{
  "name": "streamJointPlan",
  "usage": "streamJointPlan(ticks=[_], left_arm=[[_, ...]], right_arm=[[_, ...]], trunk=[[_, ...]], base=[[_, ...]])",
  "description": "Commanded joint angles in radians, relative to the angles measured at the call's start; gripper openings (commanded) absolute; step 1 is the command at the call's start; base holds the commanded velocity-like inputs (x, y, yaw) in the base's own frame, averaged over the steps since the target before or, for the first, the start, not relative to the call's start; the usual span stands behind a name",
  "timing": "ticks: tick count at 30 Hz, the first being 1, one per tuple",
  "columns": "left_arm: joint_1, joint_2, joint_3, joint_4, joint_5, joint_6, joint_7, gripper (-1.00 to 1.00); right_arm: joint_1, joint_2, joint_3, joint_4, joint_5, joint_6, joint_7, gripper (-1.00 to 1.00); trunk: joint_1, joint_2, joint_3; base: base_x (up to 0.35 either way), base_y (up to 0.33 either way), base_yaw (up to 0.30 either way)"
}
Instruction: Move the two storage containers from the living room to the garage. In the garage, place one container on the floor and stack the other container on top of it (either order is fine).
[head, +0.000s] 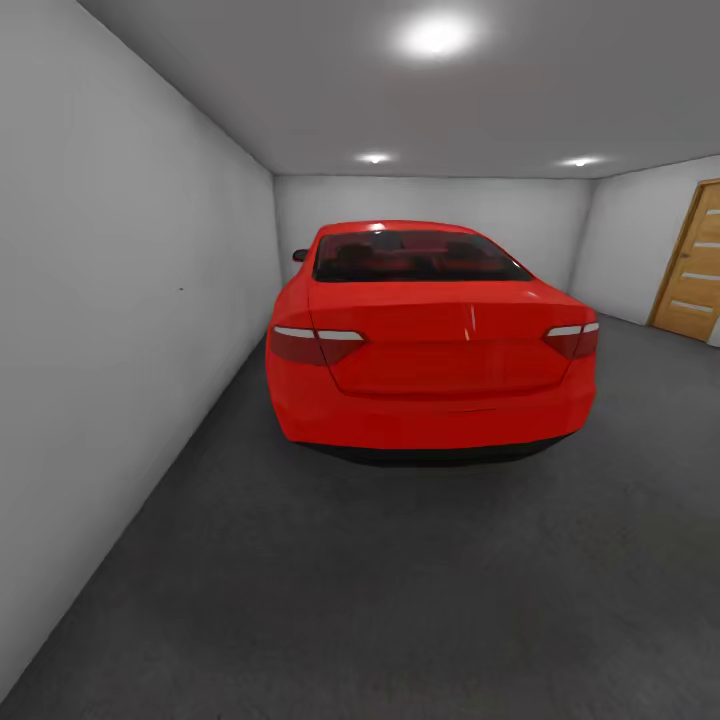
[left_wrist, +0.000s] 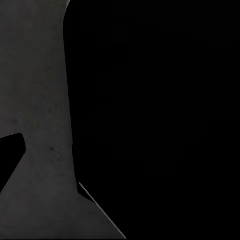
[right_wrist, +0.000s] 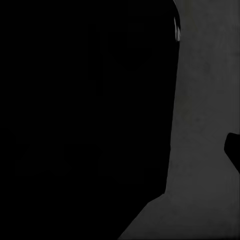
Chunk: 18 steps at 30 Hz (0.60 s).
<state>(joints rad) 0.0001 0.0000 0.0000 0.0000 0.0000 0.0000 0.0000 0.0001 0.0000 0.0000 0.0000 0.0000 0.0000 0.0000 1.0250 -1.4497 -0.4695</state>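
Garage floor (head: 380, 600) lies dark and bare short of the red car (head: 430, 340), wooden door (head: 692, 262) off to its right. I see no containers, and can't tell either gripper's state. I'd judge setting down well short of the car's bumper is best.

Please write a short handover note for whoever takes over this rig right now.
End effectors: both wrist views are mostly black shapes over grey floor; open or shut cannot be told.
Location: in the garage, facing the rear of the glossy red car, with the wooden door at right.
Containers: no orange-red storage box can be made out on the rough dark grey floor.
Done: unclear.
Left: confirm where both boxes are, then stack them here.
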Motion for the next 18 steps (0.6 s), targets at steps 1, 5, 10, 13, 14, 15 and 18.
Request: streamJointPlan(ticks=[1,5,10,13,14,15,18], left_arm=[[0.0,0.0,0.0,0.0,0.0,0.0,0.0,1.0],[-0.003,-0.023,0.011,0.003,0.02,0.011,-0.008,1.0],[-0.003,-0.034,0.022,-0.008,0.031,0.0,-0.008,1.0],[-0.003,-0.038,0.031,-0.025,0.048,-0.017,-0.008,1.0],[-0.003,-0.039,0.032,-0.031,0.054,-0.022,-0.007,1.0],[-0.003,-0.039,0.032,-0.037,0.059,-0.028,-0.007,1.0],[-0.003,-0.04,0.033,-0.053,0.076,-0.044,-0.007,1.0]], right_arm=[[0.0,0.0,0.0,0.0,0.0,0.0,0.0,1.0],[-0.002,-0.002,0.011,-0.002,0.003,-0.009,0.002,1.0],[-0.002,-0.003,0.019,-0.002,0.014,-0.02,-0.001,1.0],[-0.002,-0.003,0.027,-0.002,0.031,-0.037,-0.005,1.0],[-0.002,-0.003,0.028,-0.002,0.036,-0.043,-0.007,1.0],[-0.002,-0.003,0.028,-0.002,0.036,-0.048,-0.007,1.0],[-0.002,-0.002,0.026,-0.002,0.038,-0.065,-0.009,1.0]], trunk=[[0.0,0.0,0.0],[0.0,0.0,0.0],[0.0,0.0,0.0],[0.0,0.0,0.0],[0.0,0.0,0.0],[0.0,0.0,0.0],[0.0,0.0,0.0]], base=[[0.0,0.0,0.0],[0.0,0.0,0.0],[0.0,0.0,0.0],[0.0,0.0,0.0],[0.0,0.0,0.0],[0.0,0.0,0.0],[0.0,0.0,0.0]])
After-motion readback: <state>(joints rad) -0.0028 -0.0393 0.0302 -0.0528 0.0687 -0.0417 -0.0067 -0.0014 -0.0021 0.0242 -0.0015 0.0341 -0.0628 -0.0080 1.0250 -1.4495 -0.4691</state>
